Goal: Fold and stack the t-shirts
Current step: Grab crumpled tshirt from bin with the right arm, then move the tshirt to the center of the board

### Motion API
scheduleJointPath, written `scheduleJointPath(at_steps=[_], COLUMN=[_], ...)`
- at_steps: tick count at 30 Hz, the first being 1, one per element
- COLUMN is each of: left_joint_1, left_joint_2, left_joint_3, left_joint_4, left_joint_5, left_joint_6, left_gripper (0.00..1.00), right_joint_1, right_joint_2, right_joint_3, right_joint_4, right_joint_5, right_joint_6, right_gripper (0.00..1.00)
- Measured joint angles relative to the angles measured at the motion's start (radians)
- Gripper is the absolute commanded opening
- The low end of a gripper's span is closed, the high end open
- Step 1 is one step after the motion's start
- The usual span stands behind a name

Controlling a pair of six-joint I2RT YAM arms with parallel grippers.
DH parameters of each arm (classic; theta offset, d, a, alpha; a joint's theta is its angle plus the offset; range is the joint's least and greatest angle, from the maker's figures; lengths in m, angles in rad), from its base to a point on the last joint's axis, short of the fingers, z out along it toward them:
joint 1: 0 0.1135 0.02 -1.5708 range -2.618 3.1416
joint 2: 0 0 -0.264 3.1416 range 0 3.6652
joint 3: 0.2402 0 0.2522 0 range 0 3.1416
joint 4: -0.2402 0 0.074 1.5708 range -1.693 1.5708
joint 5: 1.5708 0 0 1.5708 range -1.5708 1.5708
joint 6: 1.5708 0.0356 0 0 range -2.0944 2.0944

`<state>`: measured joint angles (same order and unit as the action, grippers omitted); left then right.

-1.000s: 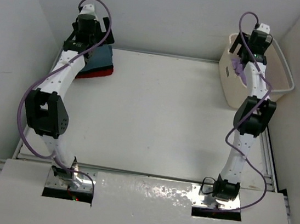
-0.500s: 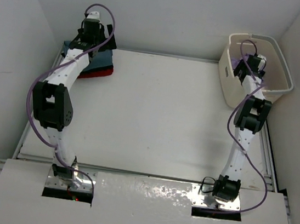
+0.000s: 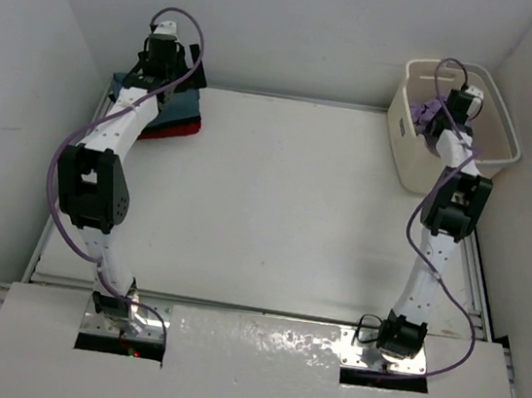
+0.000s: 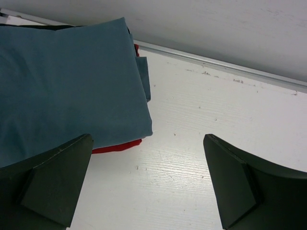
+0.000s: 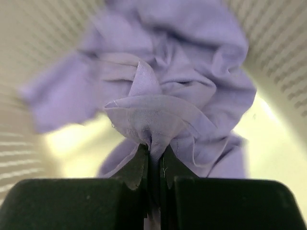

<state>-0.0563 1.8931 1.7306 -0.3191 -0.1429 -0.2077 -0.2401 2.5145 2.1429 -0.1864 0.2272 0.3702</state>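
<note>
White and flat, the table (image 3: 285, 202) has a cream plastic tub (image 3: 402, 168) at its far right corner and a folded stack at its far left corner. In the stack, a slate blue-grey cloth t-shirt (image 4: 67, 81) lies smooth on top of a red cloth t-shirt (image 4: 117, 146), whose edge peeks out beneath. Inside the tub lies a crumpled lavender purple cloth t-shirt (image 5: 177, 86). The right gripper (image 5: 153, 165) is clenched on a pinched fold of it. The left gripper (image 4: 146, 139) hangs over the stack's corner, jaws spread wide, grasping nothing.
</note>
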Motion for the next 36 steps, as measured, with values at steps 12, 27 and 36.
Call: scheduleJointPath(at_steps=[12, 27, 36], left_joint_1=[0.0, 0.01, 0.025], left_joint_2=[-0.002, -0.108, -0.364], left_joint_3=[-0.055, -0.254, -0.526], left_joint_4=[0.092, 0.183, 0.174], left_joint_5=[0.157, 0.161, 0.097], left_joint_6=[-0.011, -0.121, -0.282], left_gripper=[1.0, 1.0, 1.0], right_joint_1=[0.032, 0.241, 0.286], right_joint_2=[-0.374, -0.535, -0.932], right_joint_3=[-0.133, -0.06, -0.919], right_joint_4=[0.319, 0.822, 1.072], right_joint_5=[-0.168, -0.929, -1.011], right_joint_6=[0.074, 0.43, 0.401], right_gripper=[0.0, 0.07, 0.99])
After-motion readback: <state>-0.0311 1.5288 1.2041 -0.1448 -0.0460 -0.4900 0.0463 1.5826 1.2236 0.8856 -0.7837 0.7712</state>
